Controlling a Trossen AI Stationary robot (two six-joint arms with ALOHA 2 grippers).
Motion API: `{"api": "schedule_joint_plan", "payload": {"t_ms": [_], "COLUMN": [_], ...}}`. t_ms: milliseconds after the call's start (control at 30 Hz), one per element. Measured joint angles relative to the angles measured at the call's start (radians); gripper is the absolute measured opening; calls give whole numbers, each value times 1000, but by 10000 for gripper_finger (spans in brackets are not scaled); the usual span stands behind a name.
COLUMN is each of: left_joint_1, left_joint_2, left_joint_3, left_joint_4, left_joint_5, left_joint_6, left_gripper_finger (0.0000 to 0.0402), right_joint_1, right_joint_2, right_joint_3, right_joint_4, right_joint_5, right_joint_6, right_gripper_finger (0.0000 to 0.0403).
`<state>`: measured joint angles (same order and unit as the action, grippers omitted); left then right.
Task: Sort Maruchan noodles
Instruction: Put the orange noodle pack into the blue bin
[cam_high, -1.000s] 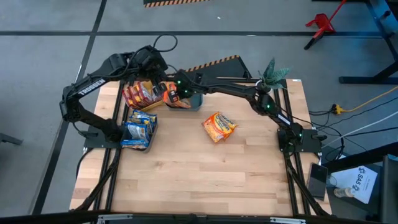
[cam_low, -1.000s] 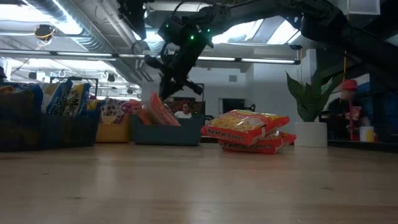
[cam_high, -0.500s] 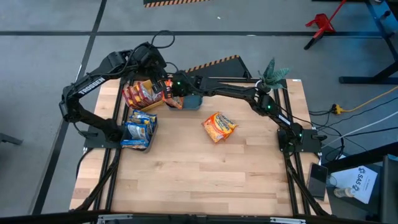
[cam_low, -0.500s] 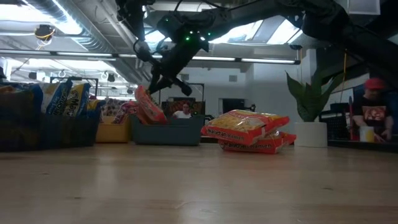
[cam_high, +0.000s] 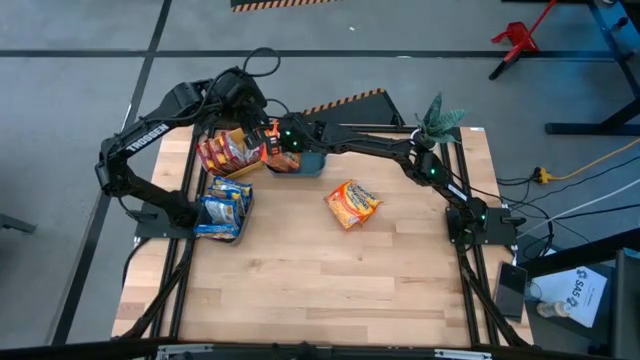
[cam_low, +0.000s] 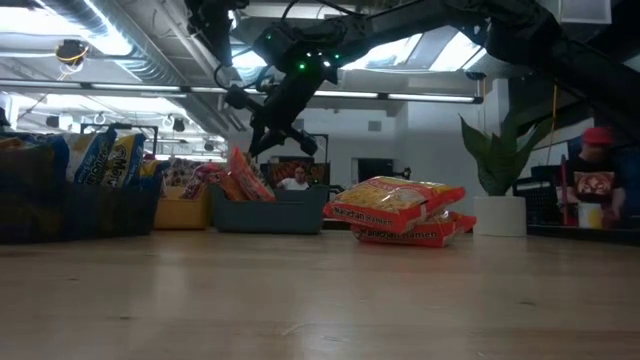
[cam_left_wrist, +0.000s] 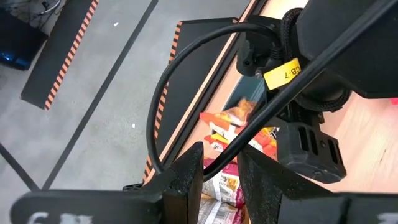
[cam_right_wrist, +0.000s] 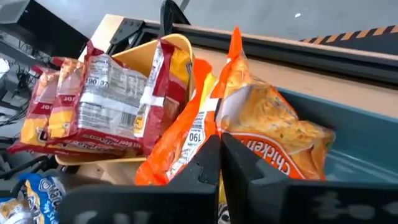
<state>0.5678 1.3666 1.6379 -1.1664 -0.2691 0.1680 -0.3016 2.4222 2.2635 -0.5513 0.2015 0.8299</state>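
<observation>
My right gripper (cam_high: 281, 146) (cam_low: 272, 135) (cam_right_wrist: 221, 140) reaches from the table's right over the teal bin (cam_high: 312, 166) and is shut on an orange noodle packet (cam_right_wrist: 186, 130) (cam_low: 245, 175). A second orange packet (cam_right_wrist: 280, 130) lies in that bin. Red-maroon packets (cam_high: 222, 152) (cam_right_wrist: 99, 93) fill the yellow bin (cam_right_wrist: 180, 43). Blue-silver packets (cam_high: 222, 205) stand in a dark bin. Two orange packets (cam_high: 352, 203) (cam_low: 395, 210) lie stacked flat on the table. My left gripper (cam_left_wrist: 221, 177) hangs open high above the bins, touching nothing. My right gripper pinches the orange packet by its upper edge (cam_right_wrist: 213, 124), coming from above and slanting from the table's right. My own fingers hide the exact spot. The packet hangs tilted below the fingers, its lower part inside the teal bin beside the other orange packet.
A potted plant (cam_high: 438, 118) (cam_low: 500, 150) stands at the table's far right corner. The three bins crowd the far left. The near half of the wooden table (cam_high: 320, 290) is bare wood. A person (cam_low: 598, 180) shows in the room beyond.
My right gripper swung toward the table's left over the teal bin, then came back slightly right, staying shut. The orange packet swung with it, tilting left, and now leans in the bin.
</observation>
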Motion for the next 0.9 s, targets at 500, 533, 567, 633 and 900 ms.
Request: {"api": "schedule_joint_plan", "payload": {"t_ms": [500, 533, 567, 633, 900], "left_joint_1": [3, 3, 3, 2, 3], "left_joint_2": [0, 0, 0, 0, 0], "left_joint_3": [0, 0, 0, 0, 0], "left_joint_4": [0, 0, 2, 2, 5], "left_joint_5": [0, 2, 5, 8, 6], "left_joint_6": [0, 0, 0, 0, -1], "left_gripper_finger": [92, 92, 92, 92, 92], "right_joint_1": [1, 0, 0, -6, -55], "right_joint_2": [-3, -9, -13, -25, -10], "right_joint_3": [1, 6, 15, 45, 56], "right_joint_4": [-36, -70, -107, -239, -569], "right_joint_5": [-27, -13, 18, 63, -22], "right_joint_6": [-50, -79, -116, -202, -460], "right_gripper_finger": [114, 117, 119, 121, 121]}}
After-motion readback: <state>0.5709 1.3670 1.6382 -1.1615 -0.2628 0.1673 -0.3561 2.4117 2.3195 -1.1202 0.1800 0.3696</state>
